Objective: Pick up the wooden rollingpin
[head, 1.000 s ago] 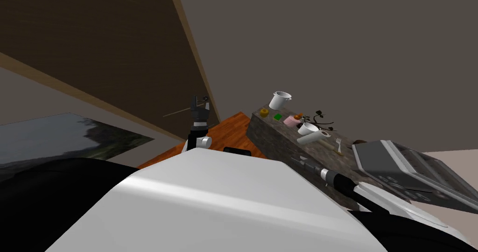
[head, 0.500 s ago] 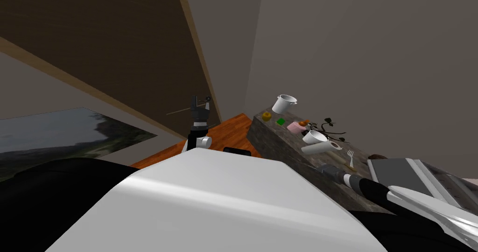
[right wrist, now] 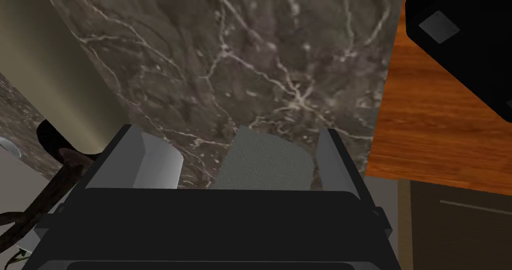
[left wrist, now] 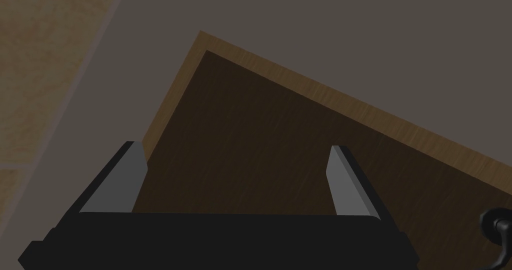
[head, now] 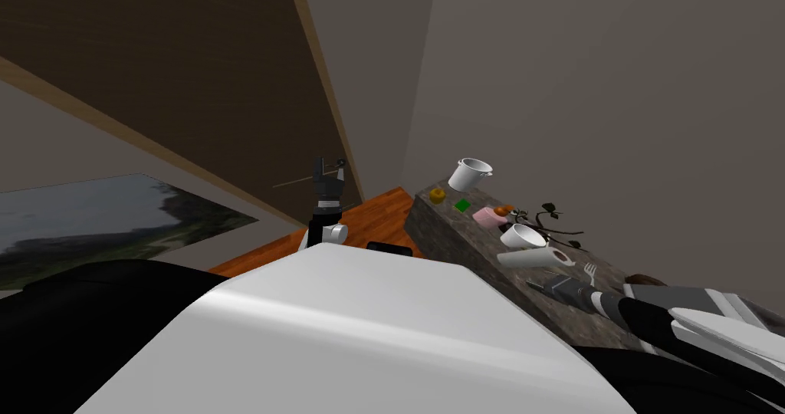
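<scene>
A dark marble counter (head: 460, 237) carries several small things. I cannot make out a wooden rolling pin among them. A white paper roll (head: 534, 257) lies on its side beside a white cup (head: 523, 235) and a fork (head: 589, 270). My right gripper (head: 547, 285) hovers low over the counter just in front of the roll. In the right wrist view it (right wrist: 245, 164) is open, with the grey textured roll (right wrist: 265, 164) between its fingers (right wrist: 332, 162), above the marble top (right wrist: 240, 72). My left gripper (head: 328, 170) is raised near a brown door, open (left wrist: 235, 182) and empty.
Further back on the counter are a white pot (head: 468, 174), a yellow thing (head: 437, 195), a green square (head: 461, 205), a pink thing (head: 485, 216) and a dark twig plant (head: 553, 221). The twig (right wrist: 55, 182) is beside the right gripper. Orange wood floor (right wrist: 430, 127) borders the counter.
My head view has swung, sliding the counter's things toward the lower right and a grey appliance nearly out of sight. My right gripper has advanced along the counter toward the paper roll.
</scene>
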`<state>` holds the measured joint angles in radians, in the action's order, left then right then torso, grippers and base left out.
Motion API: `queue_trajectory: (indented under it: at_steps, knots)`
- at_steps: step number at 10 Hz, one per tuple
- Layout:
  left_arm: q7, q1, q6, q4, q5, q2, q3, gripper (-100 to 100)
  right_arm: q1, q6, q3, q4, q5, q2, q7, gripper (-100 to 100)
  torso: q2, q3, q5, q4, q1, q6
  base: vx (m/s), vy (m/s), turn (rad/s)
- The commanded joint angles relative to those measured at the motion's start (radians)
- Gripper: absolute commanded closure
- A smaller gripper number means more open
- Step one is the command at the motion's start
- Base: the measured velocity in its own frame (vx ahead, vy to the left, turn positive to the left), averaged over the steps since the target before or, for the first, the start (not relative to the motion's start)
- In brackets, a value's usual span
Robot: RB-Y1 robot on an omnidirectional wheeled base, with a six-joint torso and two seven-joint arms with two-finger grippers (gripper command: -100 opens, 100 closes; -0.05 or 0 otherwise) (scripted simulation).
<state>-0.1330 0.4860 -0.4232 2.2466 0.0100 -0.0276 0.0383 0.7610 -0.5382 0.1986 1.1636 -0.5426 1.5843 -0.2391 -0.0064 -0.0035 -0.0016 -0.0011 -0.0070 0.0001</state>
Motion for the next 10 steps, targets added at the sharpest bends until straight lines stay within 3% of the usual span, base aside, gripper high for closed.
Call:
queue_trajectory:
  at_steps: [1, 5, 6, 7, 8, 10]
  knots:
    - [0.000, 0.000, 0.000, 0.000, 0.000, 0.000, 0.000, 0, 0.017, 0.006, 0.001, -0.030, -0.034, 0.029, -0.014, -100, 0.000, 0.000, 0.000, 0.000, 0.000, 0.000, 0.130, -0.149, 0.146]
    - [0.000, 0.000, 0.000, 0.000, 0.000, 0.000, 0.000, 0, 0.042, 0.008, 0.028, -0.064, -0.099, 0.040, -0.030, -100, -0.002, -0.001, -0.001, -0.001, -0.004, 0.000, 0.124, -0.160, 0.106]
    - [0.000, 0.000, 0.000, 0.000, 0.000, 0.000, 0.000, 0, 0.025, 0.006, 0.029, -0.069, -0.096, 0.037, -0.028, -100, -0.001, -0.001, -0.001, 0.000, -0.003, 0.001, 0.045, -0.062, 0.019]
    - [0.000, 0.000, 0.000, 0.000, 0.000, 0.000, 0.000, 0, 0.023, 0.003, 0.033, -0.071, -0.099, 0.036, -0.028, 0, 0.002, 0.001, 0.000, 0.000, 0.002, 0.001, 0.009, -0.013, 0.002]
    - [0.000, 0.000, 0.000, 0.000, 0.000, 0.000, 0.000, 0, 0.016, 0.021, 0.043, -0.078, -0.106, 0.004, -0.039, -100, 0.005, 0.003, 0.001, 0.001, 0.006, 0.001, 0.020, -0.022, 0.083]
    - [0.000, 0.000, 0.000, 0.000, 0.000, 0.000, 0.000, 0, 0.009, 0.038, 0.054, -0.085, -0.114, -0.028, -0.049, -100, 0.005, 0.003, 0.001, 0.001, 0.005, 0.001, 0.029, -0.031, 0.080]
